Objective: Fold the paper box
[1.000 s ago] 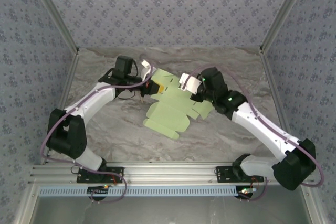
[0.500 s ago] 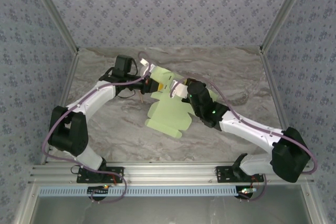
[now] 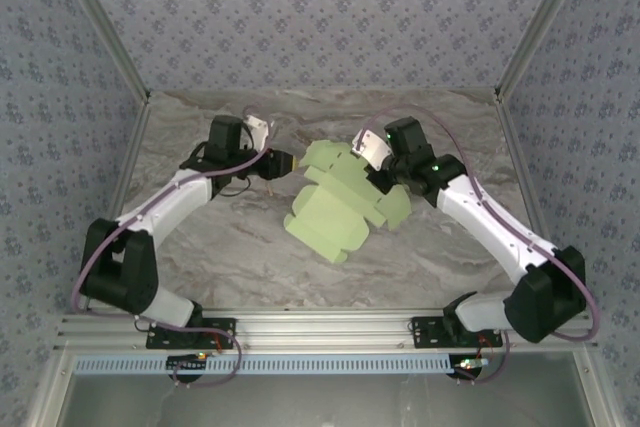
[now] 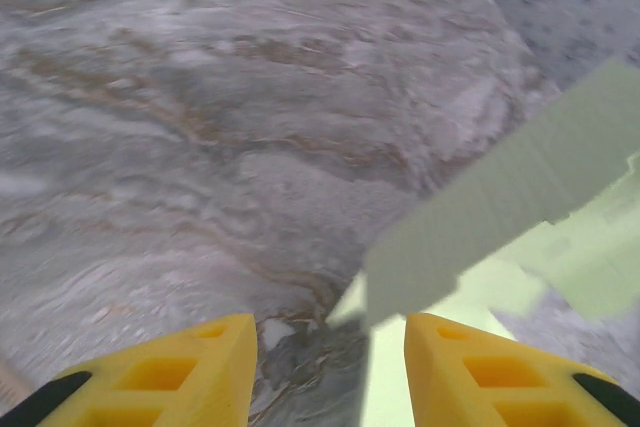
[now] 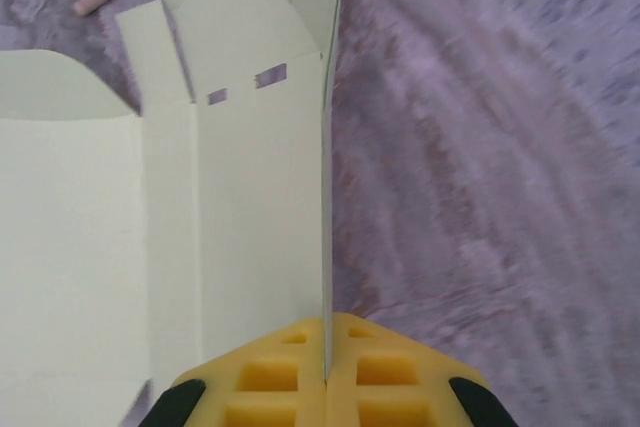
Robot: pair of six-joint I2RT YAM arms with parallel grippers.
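Paper box (image 3: 340, 209): flat green sheet at middle of bench (image 3: 250, 259), partly creased. Right jaws pinched shut on its thin right edge, holding side panel upright along crease. Left jaws parted, empty, flap just ahead; probably ready to regrip.

Grey marbled tabletop (image 3: 210, 247), blue-grey patterned walls (image 3: 320, 17) on three sides, seemingly aluminium rails (image 3: 330, 330) in front.

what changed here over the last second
The left gripper opened its jaws, let go of the paper box and backed off left. The right gripper swung in and back, shifting the sheet slightly. Its jaws stayed shut on the card.
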